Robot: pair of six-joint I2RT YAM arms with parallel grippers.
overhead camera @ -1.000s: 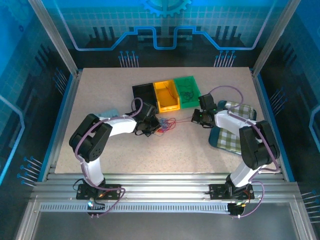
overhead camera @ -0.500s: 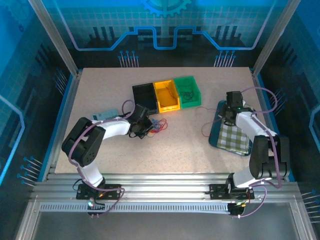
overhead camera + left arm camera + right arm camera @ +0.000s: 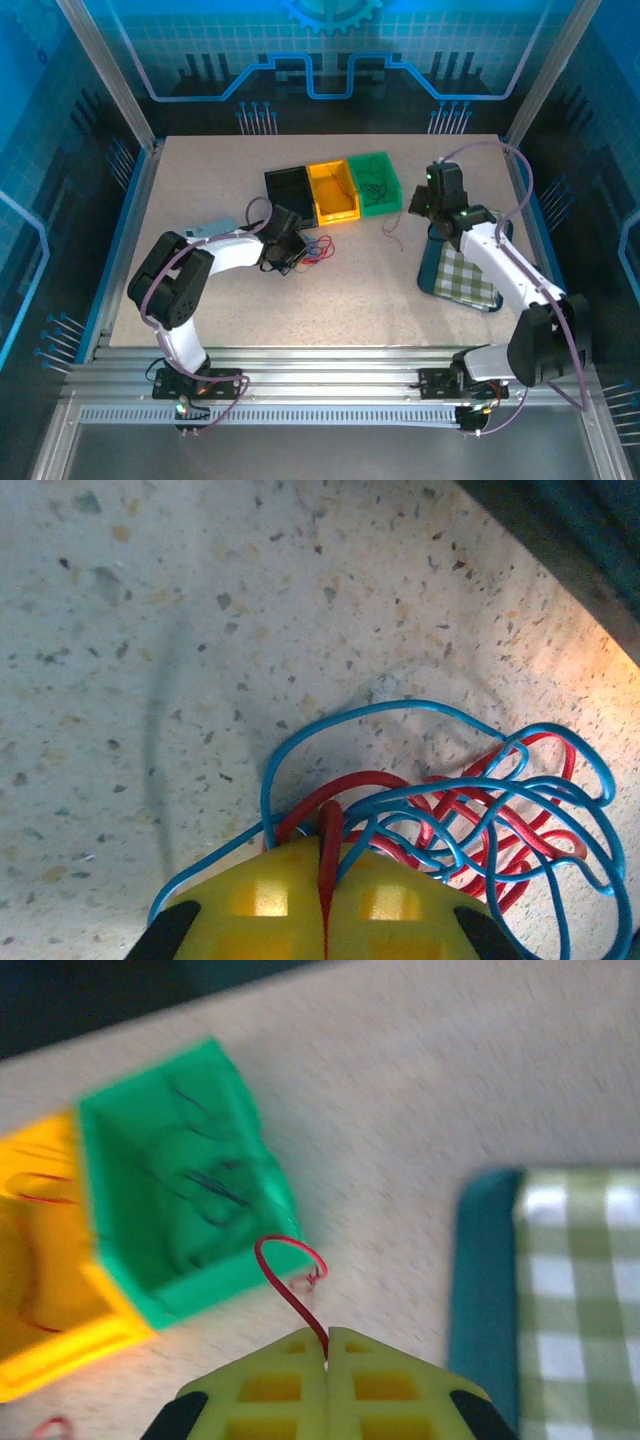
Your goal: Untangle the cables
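1. Left end effector [image 3: 325,880] is clamped on a red strand [image 3: 328,830] at the near edge of the tangle [image 3: 470,810], whose red and blue loops lie on the desk [image 3: 150,630] just ahead of it; right end effector [image 3: 327,1345] is pinched closed on a single red wire [image 3: 262,1260] curling ahead of its tips, just before the green bin [image 3: 180,1190].
2. Risk: that wire is thin and barely gripped, so a quick swing could slip it free short of a bin; a left pull may tighten blue loops round the red instead of freeing them.
3. The right wrist view shows dark wires [image 3: 210,1185] inside the green bin; the top view gives the arms' spacing, well apart; the wrist views give each grip close up.
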